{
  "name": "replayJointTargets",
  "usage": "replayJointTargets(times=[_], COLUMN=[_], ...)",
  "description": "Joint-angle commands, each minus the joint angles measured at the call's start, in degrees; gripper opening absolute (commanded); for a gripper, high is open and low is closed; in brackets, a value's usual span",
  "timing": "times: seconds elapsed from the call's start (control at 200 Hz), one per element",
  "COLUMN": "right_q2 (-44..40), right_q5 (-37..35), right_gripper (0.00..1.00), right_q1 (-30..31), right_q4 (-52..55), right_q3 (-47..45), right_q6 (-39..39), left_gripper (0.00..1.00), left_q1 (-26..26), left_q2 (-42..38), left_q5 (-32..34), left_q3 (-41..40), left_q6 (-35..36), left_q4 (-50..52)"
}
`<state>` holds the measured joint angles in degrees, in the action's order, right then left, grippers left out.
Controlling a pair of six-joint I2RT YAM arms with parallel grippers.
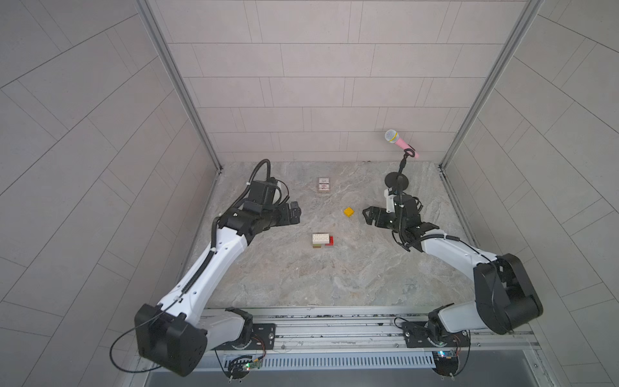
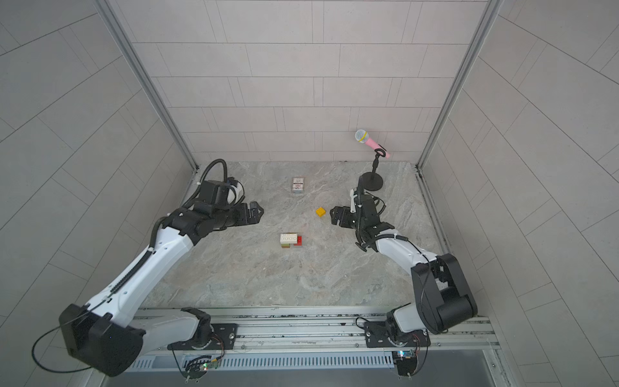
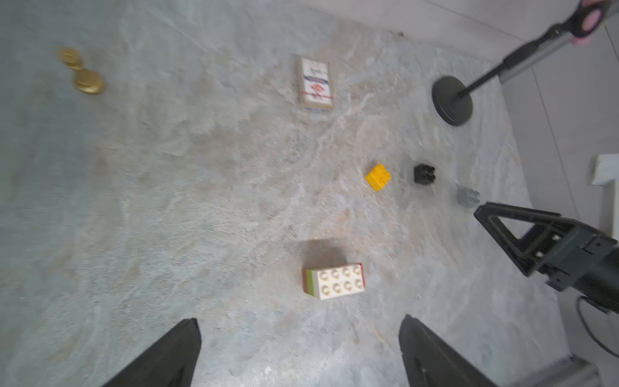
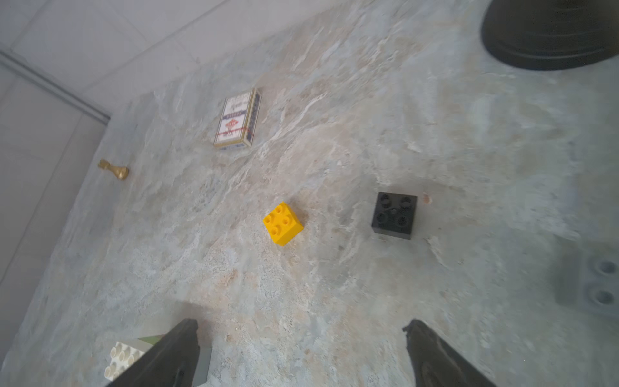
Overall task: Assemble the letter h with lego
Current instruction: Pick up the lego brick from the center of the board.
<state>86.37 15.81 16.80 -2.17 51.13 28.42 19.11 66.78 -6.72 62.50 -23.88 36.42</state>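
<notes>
Studs are facing up on the white brick (image 3: 340, 281) of the unfinished letter h (image 1: 322, 240), which is sitting nearest on the bench (image 1: 301, 284) with green, brown and red pieces joined to it. Farther on, the left gripper (image 1: 296, 213) and the right gripper (image 1: 365, 216) are hovering empty, jaws apart. Between them a yellow brick (image 1: 348, 211) is resting; a black brick (image 4: 394, 215) and a grey brick (image 3: 467, 196) are lying near the right gripper. Beyond, a card box (image 1: 324, 185) is lying flat, and a microphone (image 1: 398, 140) is standing at the back.
</notes>
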Motion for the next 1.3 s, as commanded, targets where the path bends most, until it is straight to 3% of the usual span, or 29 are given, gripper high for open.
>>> replayJointTargets(times=[0.0,0.08,0.27,0.47,0.716,0.871,1.066,1.156,1.291], right_q2=[9.4,16.2,27.8,34.4,39.0,41.4,44.2,45.6,44.2], right_q5=[3.0,-0.5,-7.2,-6.2,-3.3,-4.3,-7.5,-6.4,-5.1], right_gripper=[0.93,0.92,0.93,0.94,0.91,0.85,0.69,0.57,0.48], right_q1=[3.8,6.7,6.7,6.6,6.1,6.1,6.5,6.2,6.2], right_q4=[14.8,22.1,31.4,36.0,36.7,39.2,39.9,41.9,40.0], right_q3=[11.7,20.2,36.1,44.5,48.4,50.3,52.5,54.2,51.4], right_q6=[-12.4,-17.4,-23.1,-25.1,-24.5,-25.9,-29.4,-29.6,-29.3], left_gripper=[1.00,1.00,1.00,1.00,1.00,1.00,1.00,1.00,1.00], left_q1=[-1.2,-2.2,-2.8,-2.8,-2.8,-2.8,-2.8,-2.9,-2.9], left_q2=[-3.0,-3.1,-1.6,-0.9,0.1,0.1,0.3,0.5,0.2], left_q5=[11.5,7.7,5.4,1.7,-2.5,-3.5,-4.3,-4.7,-4.3], left_q3=[-6.5,-6.3,-5.0,-5.0,-4.8,-4.9,-5.1,-5.1,-5.3], left_q6=[-2.5,-3.8,-3.1,-3.0,-3.3,-3.4,-3.5,-3.4,-3.3], left_q4=[-0.9,-0.6,1.5,1.0,0.6,0.3,-0.1,-0.1,-0.2])
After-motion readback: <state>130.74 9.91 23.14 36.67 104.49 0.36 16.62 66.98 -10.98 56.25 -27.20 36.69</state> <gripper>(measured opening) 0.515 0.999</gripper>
